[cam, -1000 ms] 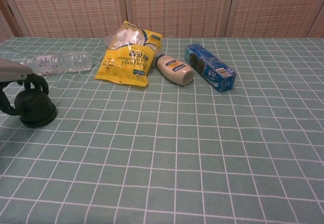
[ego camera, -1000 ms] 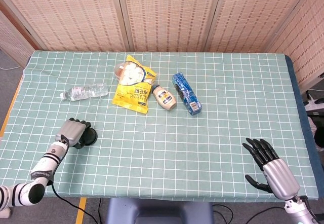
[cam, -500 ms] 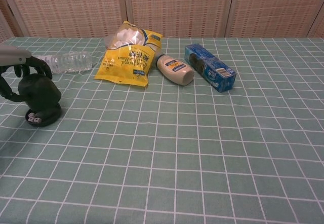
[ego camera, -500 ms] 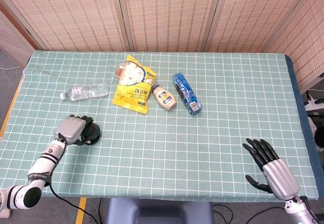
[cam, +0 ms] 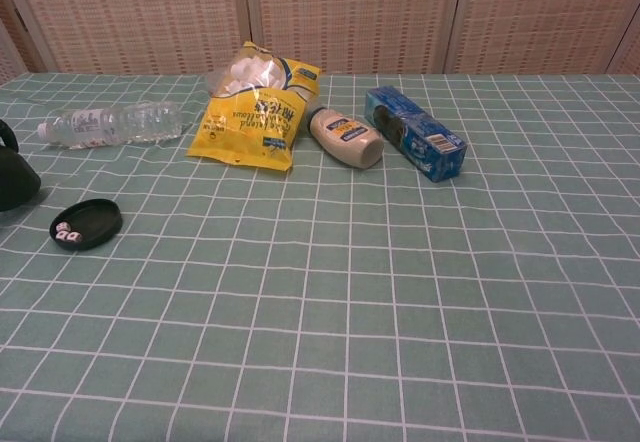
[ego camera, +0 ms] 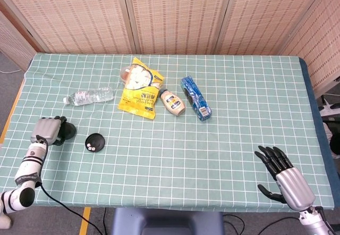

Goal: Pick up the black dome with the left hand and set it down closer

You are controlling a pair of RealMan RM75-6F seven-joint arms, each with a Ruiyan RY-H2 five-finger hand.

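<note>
Gripping the black dome (ego camera: 65, 131), the left hand (ego camera: 47, 129) sits near the table's (ego camera: 239, 112) left edge in the head view, fingers wrapped round the dome's far side. In the chest view only a dark curved part of the dome (cam: 14, 177) shows at the left border, and the hand itself cannot be made out there. Whether the dome touches the green checked cloth or is raised off it cannot be told.

Just to the right of the dome lies a flat black round base (ego camera: 95, 141), apart from the dome, resting on the cloth with small pale marks on its near rim; the chest view shows it as a shallow disc (cam: 86, 224) with pinkish-white marks at its left edge.

The right hand (ego camera: 279, 168) is at the near right corner of the table, holding nothing, its dark fingers spread and pointing away from the robot, thumb out to the side.

Further back, a clear plastic water bottle (ego camera: 88, 95) lies on its side, left of a yellow snack bag (ego camera: 139, 89). Beside the bag's right edge a beige squeeze bottle (ego camera: 172, 102) lies on its side, and next to that a blue box (ego camera: 195, 97) lies angled. These four form a loose row well apart from both hands. Woven folding screens (ego camera: 175, 14) stand behind the table.
</note>
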